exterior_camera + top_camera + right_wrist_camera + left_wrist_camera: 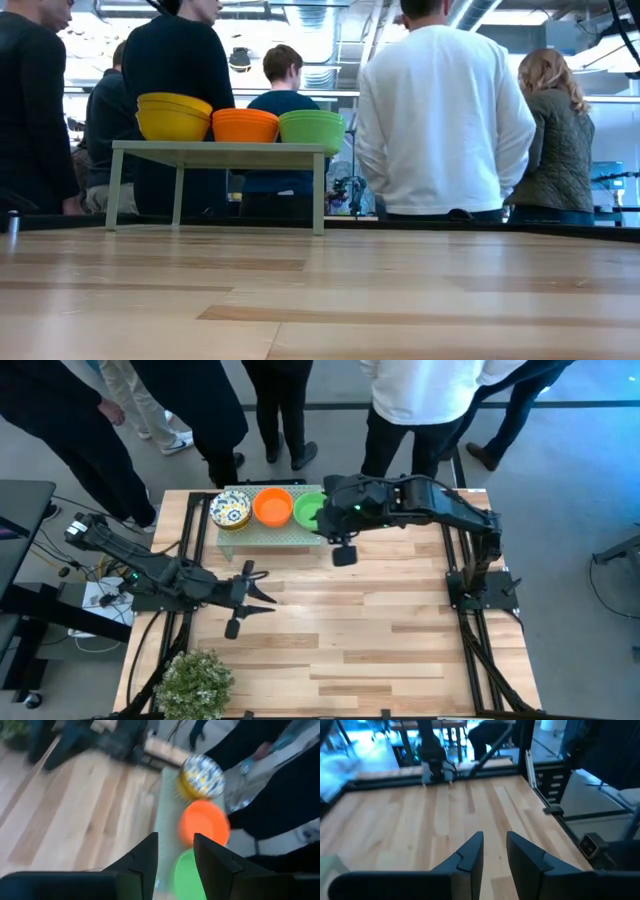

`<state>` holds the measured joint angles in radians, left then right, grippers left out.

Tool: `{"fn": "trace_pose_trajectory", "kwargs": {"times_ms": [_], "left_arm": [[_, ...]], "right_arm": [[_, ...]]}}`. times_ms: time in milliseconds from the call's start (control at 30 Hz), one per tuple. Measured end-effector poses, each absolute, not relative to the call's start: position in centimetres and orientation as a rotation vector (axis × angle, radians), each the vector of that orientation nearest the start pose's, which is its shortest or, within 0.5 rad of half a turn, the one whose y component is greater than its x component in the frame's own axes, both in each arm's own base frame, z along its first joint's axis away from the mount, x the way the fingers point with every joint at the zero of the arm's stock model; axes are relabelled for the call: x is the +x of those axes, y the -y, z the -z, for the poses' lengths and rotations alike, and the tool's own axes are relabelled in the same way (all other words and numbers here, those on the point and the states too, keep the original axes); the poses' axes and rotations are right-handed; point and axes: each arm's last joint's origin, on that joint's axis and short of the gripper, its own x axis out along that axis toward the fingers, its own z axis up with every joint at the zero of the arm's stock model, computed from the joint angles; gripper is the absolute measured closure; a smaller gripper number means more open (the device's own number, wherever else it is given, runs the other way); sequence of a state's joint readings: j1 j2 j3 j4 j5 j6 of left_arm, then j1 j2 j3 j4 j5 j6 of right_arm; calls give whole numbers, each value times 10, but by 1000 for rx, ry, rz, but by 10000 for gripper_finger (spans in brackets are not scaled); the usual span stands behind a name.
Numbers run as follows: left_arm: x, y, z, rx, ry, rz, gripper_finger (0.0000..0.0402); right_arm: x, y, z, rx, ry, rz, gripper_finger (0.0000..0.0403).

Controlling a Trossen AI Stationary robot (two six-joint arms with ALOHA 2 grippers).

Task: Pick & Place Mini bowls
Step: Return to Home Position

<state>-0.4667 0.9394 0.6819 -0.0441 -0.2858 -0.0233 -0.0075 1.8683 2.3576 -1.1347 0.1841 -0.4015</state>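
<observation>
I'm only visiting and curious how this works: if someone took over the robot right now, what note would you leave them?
Left gripper: open, empty, over the bare table.
Right gripper: open, empty, at the shelf, next to the green bowls.
Bowls: patterned stack, orange stack and the green bowls sit side by side on the shelf. None are on the tabletop.
Done: stacking looks finished.
Left: probably just draw the right gripper away from the shelf to rest.
</observation>
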Motion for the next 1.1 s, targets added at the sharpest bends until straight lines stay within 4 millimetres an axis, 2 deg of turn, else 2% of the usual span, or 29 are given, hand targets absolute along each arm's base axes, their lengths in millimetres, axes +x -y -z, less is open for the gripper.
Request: {"fn": "trace_pose_trajectory", "kwargs": {"times_ms": [233, 367, 467, 733, 867, 1000, 1100], "left_arm": [[177, 75, -298, 119, -203, 9, 315], [168, 70, -306, 97, -157, -2, 315], [158, 65, -314, 77, -116, -3, 315], [124, 47, -330, 31, -25, -25, 315], [112, 41, -331, 28, -18, -40, 315], [106, 38, -330, 33, -28, -42, 315], [104, 37, -327, 35, -30, -48, 315]], "right_arm": [[319, -7, -476, -372, -779, -13, 283], [293, -14, -483, -285, -814, -126, 283], [275, -18, -489, -252, -834, -141, 283], [229, -19, -509, -214, -731, -118, 287], [211, -17, -494, -180, -671, -102, 287], [193, -16, -452, -158, -612, -87, 287], [173, -14, -418, -120, -557, -71, 287]]}}
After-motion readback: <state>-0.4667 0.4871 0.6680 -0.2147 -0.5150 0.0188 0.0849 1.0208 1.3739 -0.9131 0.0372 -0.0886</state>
